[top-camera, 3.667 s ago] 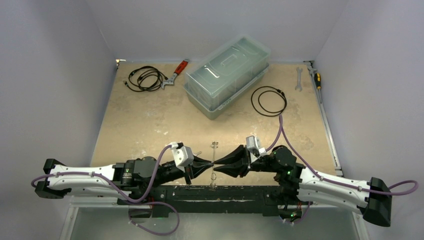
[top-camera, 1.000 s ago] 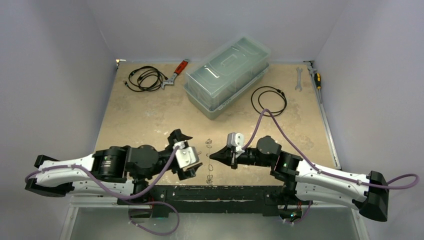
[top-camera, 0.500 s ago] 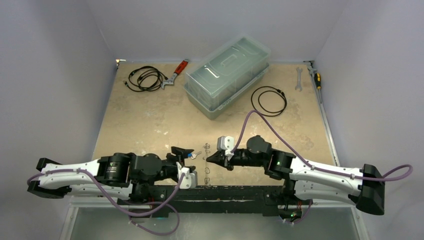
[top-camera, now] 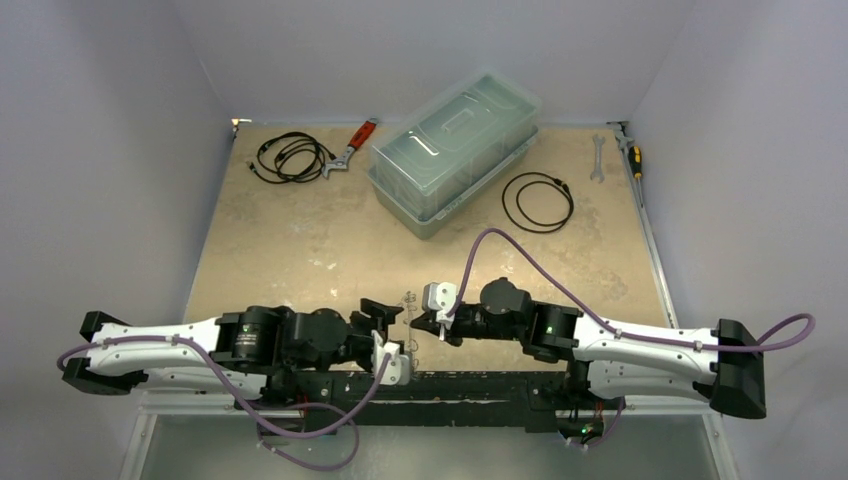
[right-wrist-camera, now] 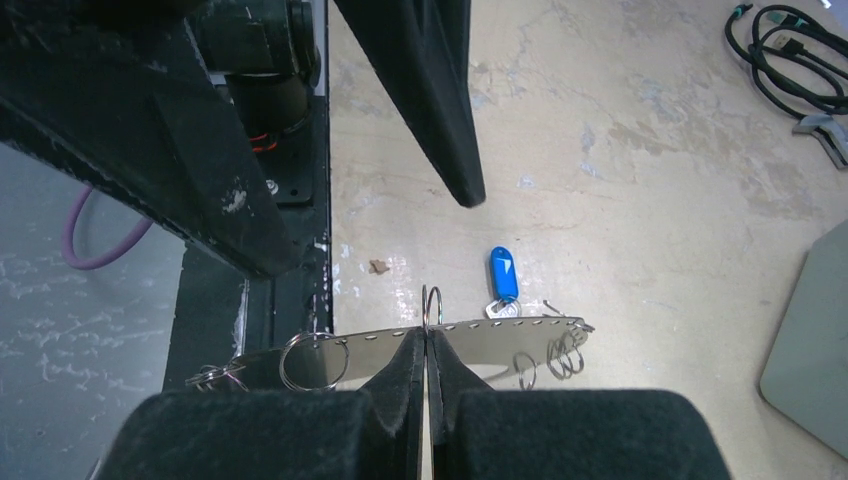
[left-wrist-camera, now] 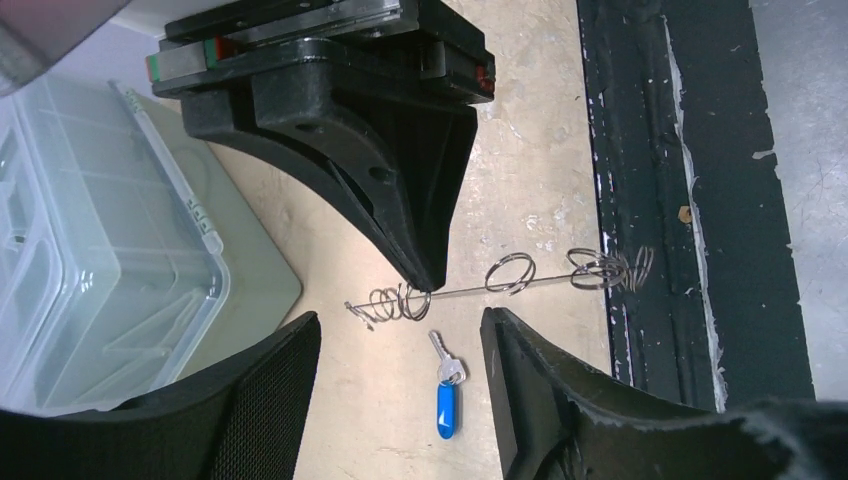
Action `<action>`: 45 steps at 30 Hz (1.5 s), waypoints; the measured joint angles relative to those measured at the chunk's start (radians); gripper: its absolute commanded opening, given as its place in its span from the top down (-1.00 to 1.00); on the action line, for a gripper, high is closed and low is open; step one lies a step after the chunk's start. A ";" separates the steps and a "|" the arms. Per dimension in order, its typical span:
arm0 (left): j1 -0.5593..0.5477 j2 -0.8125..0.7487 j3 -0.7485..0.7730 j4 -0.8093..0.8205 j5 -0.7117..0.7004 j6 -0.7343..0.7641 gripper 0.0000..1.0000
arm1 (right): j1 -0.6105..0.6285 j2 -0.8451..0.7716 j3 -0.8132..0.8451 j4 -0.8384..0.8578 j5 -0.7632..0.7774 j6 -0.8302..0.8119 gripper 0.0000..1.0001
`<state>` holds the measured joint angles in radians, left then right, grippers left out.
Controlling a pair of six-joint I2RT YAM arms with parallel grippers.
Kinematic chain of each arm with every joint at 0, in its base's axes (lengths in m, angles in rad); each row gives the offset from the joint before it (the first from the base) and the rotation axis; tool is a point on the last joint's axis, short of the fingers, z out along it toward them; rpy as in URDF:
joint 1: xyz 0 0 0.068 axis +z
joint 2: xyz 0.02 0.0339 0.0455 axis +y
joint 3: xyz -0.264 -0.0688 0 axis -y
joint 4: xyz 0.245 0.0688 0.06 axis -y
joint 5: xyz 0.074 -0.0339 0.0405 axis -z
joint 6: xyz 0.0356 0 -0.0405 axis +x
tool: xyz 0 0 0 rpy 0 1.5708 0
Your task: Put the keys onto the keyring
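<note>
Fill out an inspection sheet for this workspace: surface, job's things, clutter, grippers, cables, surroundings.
Surface: beige table, mottled.
Job's things: keyring, thin flat strip carrying small rings, pinched by the right gripper; blue-headed key lying loose on the table near it; other keys too small to tell apart from the rings.
Clutter: lidded clear bin, red-handled wrench, silver spanner, screwdriver.
Grippers: left gripper open, with the blue-headed key in view between its fingers; right gripper shut on the keyring.
Cables: black coil, black loop, purple arm cables.
Surroundings: pale walls, black rail at the near edge.
</note>
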<state>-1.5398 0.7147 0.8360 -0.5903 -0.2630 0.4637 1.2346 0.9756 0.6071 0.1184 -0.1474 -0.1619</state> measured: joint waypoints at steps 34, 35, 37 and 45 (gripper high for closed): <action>0.224 0.145 0.020 0.016 0.226 0.000 0.70 | 0.021 -0.025 0.000 -0.002 0.034 -0.010 1.00; 0.224 0.145 0.021 0.016 0.227 0.000 0.74 | 0.023 -0.027 0.000 -0.003 0.035 -0.011 1.00; 0.224 0.145 0.024 0.014 0.227 0.000 0.83 | 0.027 -0.031 0.000 -0.004 0.037 -0.013 1.00; 0.226 0.148 0.024 0.018 0.233 0.000 1.00 | 0.042 -0.035 0.000 -0.015 0.053 -0.016 1.00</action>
<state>-1.3136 0.8623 0.8604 -0.5724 -0.0303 0.4633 1.2762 0.9405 0.6071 0.1036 -0.0944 -0.1783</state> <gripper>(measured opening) 0.011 0.005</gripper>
